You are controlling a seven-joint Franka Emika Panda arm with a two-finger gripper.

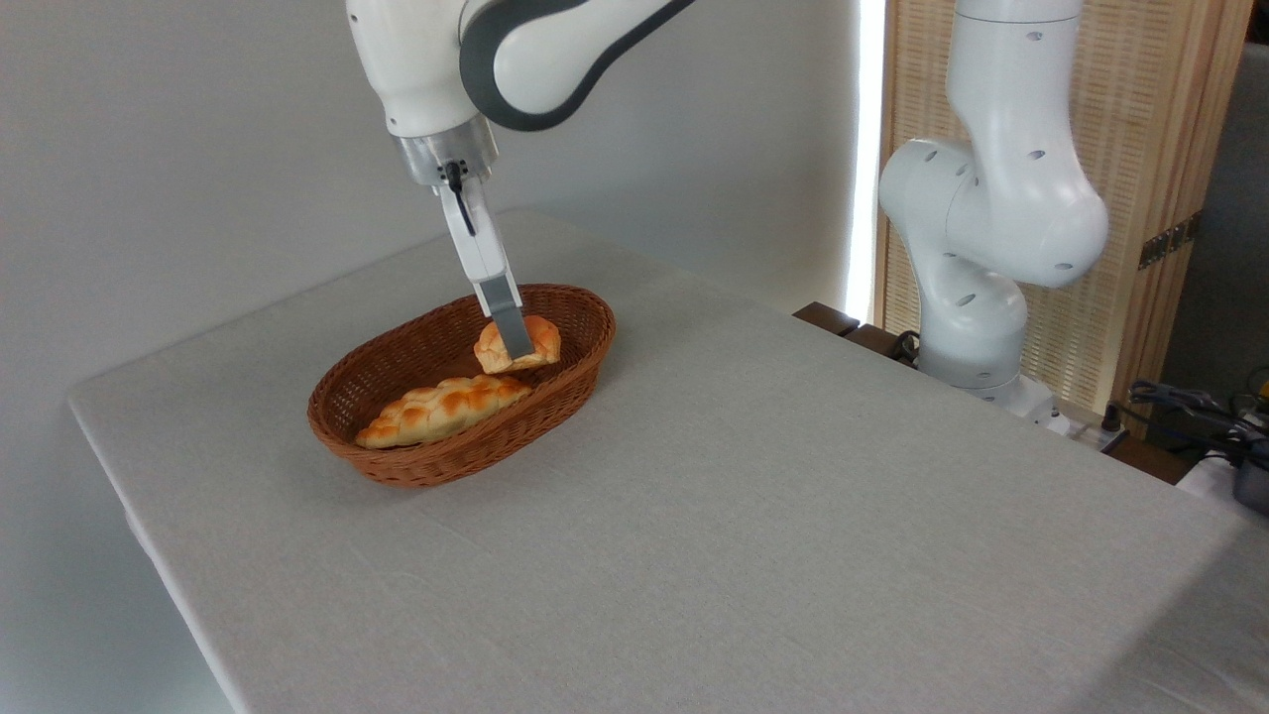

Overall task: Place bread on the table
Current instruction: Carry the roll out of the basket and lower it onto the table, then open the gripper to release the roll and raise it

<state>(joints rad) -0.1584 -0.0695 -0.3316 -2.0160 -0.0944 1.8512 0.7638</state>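
Note:
The bread [542, 341], a small round golden-orange bun, hangs tilted inside the right end of the basket, just above its floor. My gripper [518, 347] reaches down into the basket from above, seen edge-on. One grey finger [506, 315] crosses the front of the bun and the other is hidden behind it, so the gripper looks shut on the bread. The table [753, 496], under a plain light grey cloth, fills the foreground.
The oval brown wicker basket [599, 319] stands on the table's left part. A long braided golden loaf [441, 409] lies in its near side. The arm's white base [977, 327] rises at the table's right rear edge, with cables [1190, 402] beside it.

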